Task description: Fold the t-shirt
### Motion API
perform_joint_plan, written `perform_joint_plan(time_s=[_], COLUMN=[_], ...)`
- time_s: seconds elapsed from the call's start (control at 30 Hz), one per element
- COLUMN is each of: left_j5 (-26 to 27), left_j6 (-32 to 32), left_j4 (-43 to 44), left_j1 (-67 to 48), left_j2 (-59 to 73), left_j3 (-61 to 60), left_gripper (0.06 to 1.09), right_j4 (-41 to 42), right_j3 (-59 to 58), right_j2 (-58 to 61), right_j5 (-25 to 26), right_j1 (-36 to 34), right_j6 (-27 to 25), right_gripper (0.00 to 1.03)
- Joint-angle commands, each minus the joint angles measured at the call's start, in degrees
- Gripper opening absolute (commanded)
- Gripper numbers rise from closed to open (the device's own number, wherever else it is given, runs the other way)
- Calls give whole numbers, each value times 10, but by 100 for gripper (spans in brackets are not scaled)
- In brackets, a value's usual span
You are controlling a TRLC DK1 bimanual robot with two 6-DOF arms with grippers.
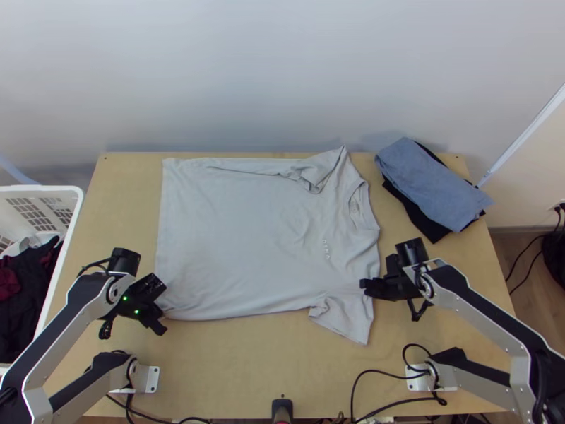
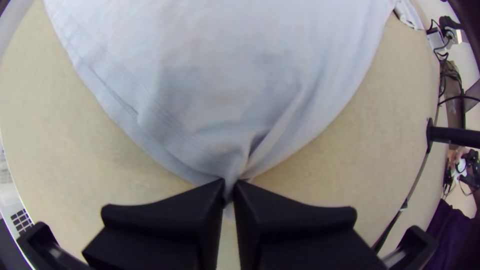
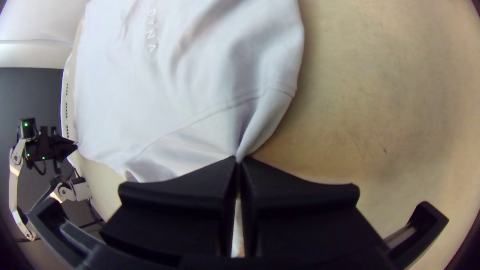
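T-shirt [image 1: 254,233] spread on wooden table [image 1: 240,360], left gripper [image 1: 159,306] pinching its hem corner [image 2: 231,167], right gripper [image 1: 366,286] pinching its sleeve [image 1: 347,318]

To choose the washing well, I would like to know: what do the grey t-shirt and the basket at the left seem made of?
T-shirt: probably cotton jersey, matte; it drapes in soft wrinkles.
Basket: likely white plastic, smooth, with moulded-looking grid holes.

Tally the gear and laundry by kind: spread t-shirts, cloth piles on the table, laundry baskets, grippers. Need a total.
Spread t-shirt: 1
Cloth pile, blue over black: 1
Laundry basket, beside the table: 1
Left gripper and right gripper, both shut on the t-shirt: 2
Total: 5
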Motion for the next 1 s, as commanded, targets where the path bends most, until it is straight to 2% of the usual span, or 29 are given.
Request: perform_joint_plan(time_s=[0.0, 0.1, 0.4, 0.5, 0.6, 0.8, 0.97], left_j5=[7, 21, 20, 17, 15, 0, -29], left_j6=[-19, -57, -266, -321, -356, -370, -394], left_j4=[19, 40, 165, 180, 182, 198, 235], left_j1=[16, 32, 52, 56, 56, 56, 71], left_j2=[5, 1, 13, 13, 17, 38, 82], left_j3=[21, 51, 140, 171, 213, 315, 424], left_gripper=[10, 10, 10, 10, 10, 10, 10], right_j4=[-12, -12, -13, -13, -12, 20, 76], right_j3=[-14, -8, 69, 103, 160, 294, 392], right_j2=[-36, -70, -145, -158, -145, -83, -29], right_j5=[10, 9, 9, 2, 2, 9, 61], right_j1=[-16, -29, -53, -67, -83, -98, -95], right_j6=[-23, -32, -34, -27, -27, -46, -77], right_gripper=[3, 3, 3, 3, 3, 3, 3])
